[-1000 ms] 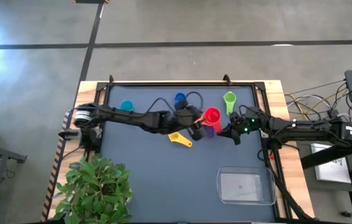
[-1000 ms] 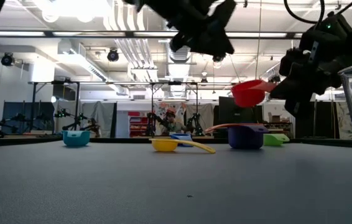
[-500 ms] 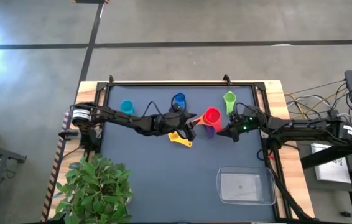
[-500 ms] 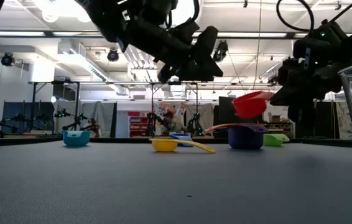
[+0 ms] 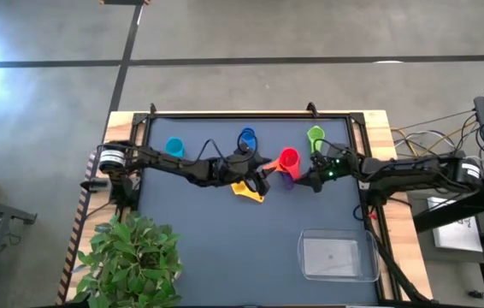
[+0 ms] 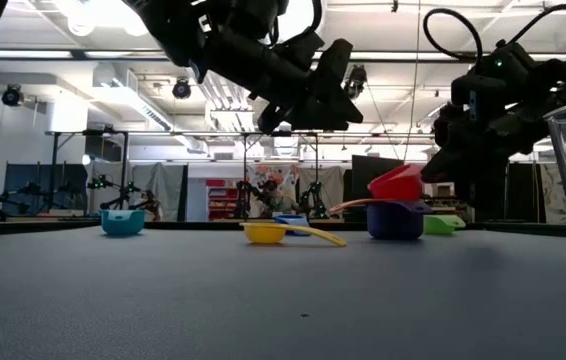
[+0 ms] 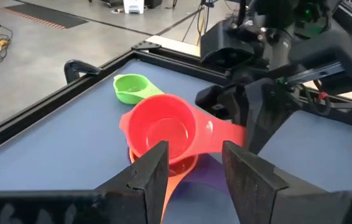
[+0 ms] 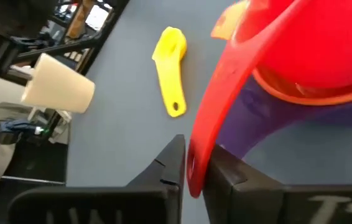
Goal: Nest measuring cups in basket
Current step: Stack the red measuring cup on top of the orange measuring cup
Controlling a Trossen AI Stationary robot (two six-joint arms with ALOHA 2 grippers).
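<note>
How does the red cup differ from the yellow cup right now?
The red cup is pinched by its handle in the right gripper; the yellow cup lies free on the mat. The red cup sits tilted over the orange and purple cups; the yellow cup sits alone, flat. Both are outside the basket.

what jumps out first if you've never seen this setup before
The right gripper pinches the red cup by its handle, setting it into the orange and purple stack at the table's far middle. Just beside it hovers the open left gripper. The clear basket sits alone at the near right corner.
</note>
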